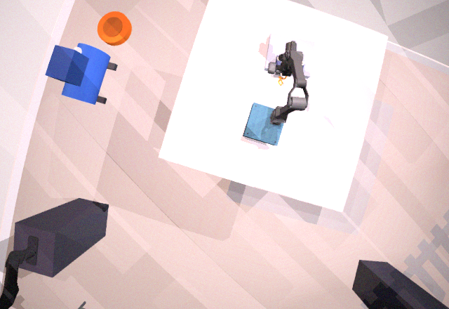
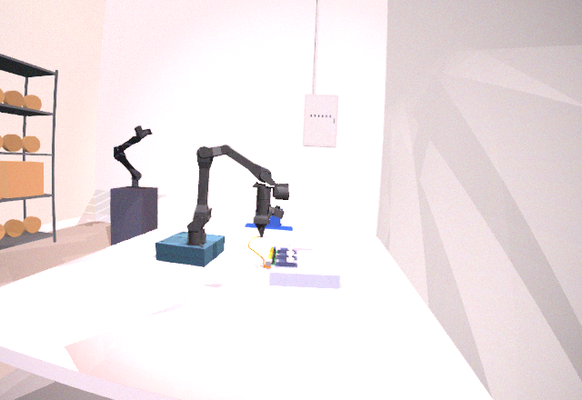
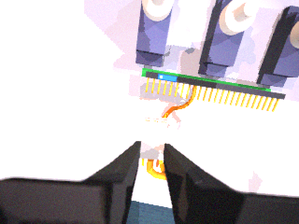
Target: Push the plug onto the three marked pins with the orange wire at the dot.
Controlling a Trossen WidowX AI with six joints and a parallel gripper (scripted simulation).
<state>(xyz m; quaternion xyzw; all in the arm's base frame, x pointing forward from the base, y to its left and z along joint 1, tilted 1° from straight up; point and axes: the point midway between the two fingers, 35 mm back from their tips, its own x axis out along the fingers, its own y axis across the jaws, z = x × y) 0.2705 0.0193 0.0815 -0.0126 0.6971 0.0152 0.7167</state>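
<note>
My gripper (image 2: 261, 235) (image 3: 151, 145) is shut on the pale plug (image 3: 150, 152). It holds the plug above the table, on the arm-base side of the holder (image 2: 304, 279). In the wrist view the plug lies below the pin row (image 3: 224, 97), apart from it, and a little left of the blue band (image 3: 170, 78). The band's white dot (image 3: 161, 77) is at its left end. The orange lead (image 2: 251, 247) (image 3: 182, 106) loops beneath the plug, and part of it shows between plug and pins. The plug's holes and exact tilt cannot be made out.
Dark blue servos (image 3: 153, 35) (image 3: 226, 44) stand on the holder behind the pins. The arm's teal base block (image 1: 261, 126) (image 2: 181, 251) stands on the white table (image 1: 217, 116). A blue machine (image 1: 90, 73) and an orange round object (image 1: 114, 28) are off the table.
</note>
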